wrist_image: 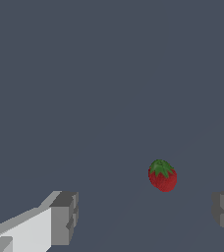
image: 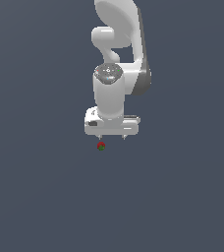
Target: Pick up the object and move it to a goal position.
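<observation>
The object is a tiny red blob with a green patch, lying on the flat grey surface just below the white gripper in the exterior view. It sits under the fingertip on the exterior view's left, not under the middle of the hand. In the wrist view the object looks like a small strawberry with a green cap. It lies apart from both grey fingertips, nearer to one of them. The gripper is open, and nothing is between its fingers.
The white arm rises from the hand toward the top of the exterior view. A plain dark grey surface fills the rest of both views.
</observation>
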Available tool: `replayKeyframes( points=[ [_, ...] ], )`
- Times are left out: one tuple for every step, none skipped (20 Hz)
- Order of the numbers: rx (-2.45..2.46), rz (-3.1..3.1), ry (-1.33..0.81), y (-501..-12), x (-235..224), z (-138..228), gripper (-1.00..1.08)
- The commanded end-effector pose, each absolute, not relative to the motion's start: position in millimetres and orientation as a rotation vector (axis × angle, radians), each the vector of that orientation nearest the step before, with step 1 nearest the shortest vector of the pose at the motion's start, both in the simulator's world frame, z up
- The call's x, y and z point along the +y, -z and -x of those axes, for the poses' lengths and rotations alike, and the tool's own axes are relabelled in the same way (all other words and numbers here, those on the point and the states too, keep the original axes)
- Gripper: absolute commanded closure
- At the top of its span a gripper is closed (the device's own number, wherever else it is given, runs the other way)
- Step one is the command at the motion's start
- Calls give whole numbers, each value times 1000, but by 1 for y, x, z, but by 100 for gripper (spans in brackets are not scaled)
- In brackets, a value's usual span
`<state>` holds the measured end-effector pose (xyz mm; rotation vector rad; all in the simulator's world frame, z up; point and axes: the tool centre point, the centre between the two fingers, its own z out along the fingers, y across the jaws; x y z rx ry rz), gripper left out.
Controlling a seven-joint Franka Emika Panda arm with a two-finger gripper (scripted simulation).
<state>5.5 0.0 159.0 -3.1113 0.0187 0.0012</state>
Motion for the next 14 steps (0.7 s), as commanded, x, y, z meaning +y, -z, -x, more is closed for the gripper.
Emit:
replayKeyframes(
  points=[
    [19, 3111, -1, -159, 0, -5, -92],
    [17, 3112, 0, -159, 0, -6, -92],
    [14, 3112, 4, -161, 1, -6, -92],
    [7, 3113, 11, -162, 2, -8, -92],
    [-1, 3114, 20, -165, 3, -9, -92],
    [-13, 3115, 31, -168, 5, -11, -92],
    [-25, 3116, 43, -172, 7, -13, -92],
    [-35, 3117, 52, -175, 9, -15, -92],
    [-43, 3117, 58, -177, 10, -16, -92],
    [-48, 3117, 61, -178, 11, -17, -92],
    [-50, 3117, 62, -179, 11, -17, -92],
    [-49, 3117, 61, -179, 11, -17, -92],
    [-44, 3117, 59, -177, 10, -16, -92],
    [-36, 3117, 57, -176, 9, -16, -92]
  ],
)
